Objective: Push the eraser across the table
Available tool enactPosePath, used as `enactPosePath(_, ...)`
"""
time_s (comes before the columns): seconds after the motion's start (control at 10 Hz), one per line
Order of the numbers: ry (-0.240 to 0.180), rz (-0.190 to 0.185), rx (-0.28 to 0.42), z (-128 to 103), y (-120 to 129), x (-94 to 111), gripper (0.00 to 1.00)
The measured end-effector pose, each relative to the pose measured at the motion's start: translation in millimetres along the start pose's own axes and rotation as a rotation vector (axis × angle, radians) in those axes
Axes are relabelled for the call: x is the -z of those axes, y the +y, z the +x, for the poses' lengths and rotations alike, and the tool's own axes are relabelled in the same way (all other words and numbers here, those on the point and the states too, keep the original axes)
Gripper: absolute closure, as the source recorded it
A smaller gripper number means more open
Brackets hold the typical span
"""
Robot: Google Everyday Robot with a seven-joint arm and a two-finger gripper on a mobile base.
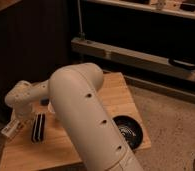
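The eraser, a black oblong block with pale lengthwise stripes, lies on the left part of the light wooden table, its long side pointing away from the camera. My white arm reaches from the lower middle across the table to the left. The gripper hangs down from the wrist just left of the eraser, close beside it. A white labelled piece shows at the gripper's lower end by the table's left edge; whether it is held or just lies there does not show.
A black round dish sits at the table's right front. A small dark block lies behind the eraser, partly hidden by the arm. A metal shelf rail runs behind the table. The speckled floor is to the right.
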Motion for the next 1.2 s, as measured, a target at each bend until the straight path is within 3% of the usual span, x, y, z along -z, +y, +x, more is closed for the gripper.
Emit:
enactPosePath(0.7, 0.025, 0.073, -0.025, 3.9, -14.7, -13.3, 1.00)
enactPosePath(1.2, 0.047, 0.082, -0.075, 12.3, -40.8, -9.7, 1.00)
